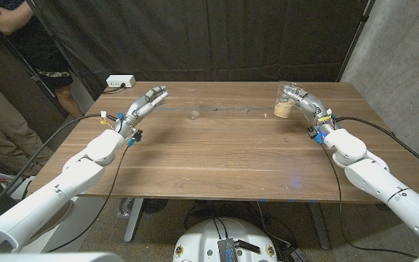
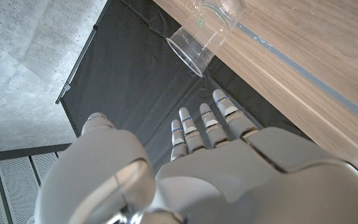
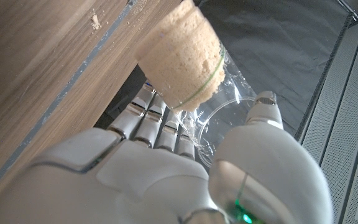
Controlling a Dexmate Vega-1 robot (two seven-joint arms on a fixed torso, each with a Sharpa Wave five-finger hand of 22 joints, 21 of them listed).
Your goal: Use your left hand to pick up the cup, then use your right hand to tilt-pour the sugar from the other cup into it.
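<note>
An empty clear cup (image 1: 193, 110) stands upright at the back middle of the wooden table (image 1: 217, 156). My left hand (image 1: 146, 104) hovers to its left, fingers stretched out and apart, a gap short of it. In the left wrist view the cup (image 2: 201, 36) lies beyond my fingertips (image 2: 199, 121), untouched. A clear cup with tan sugar in its bottom (image 1: 284, 106) is held up off the table at the back right. My right hand (image 1: 302, 99) grips it, fingers on one side and thumb on the other. The right wrist view shows the sugar cup (image 3: 180, 61) between my fingers (image 3: 154, 121) and my thumb (image 3: 263, 115), its base above the table.
A white power box (image 1: 120, 82) sits at the table's back left corner. A blue tape line with a few spilled grains (image 1: 240, 109) runs between the cups. A person (image 1: 6, 51) stands beyond the left edge. A black curtain hangs behind the table.
</note>
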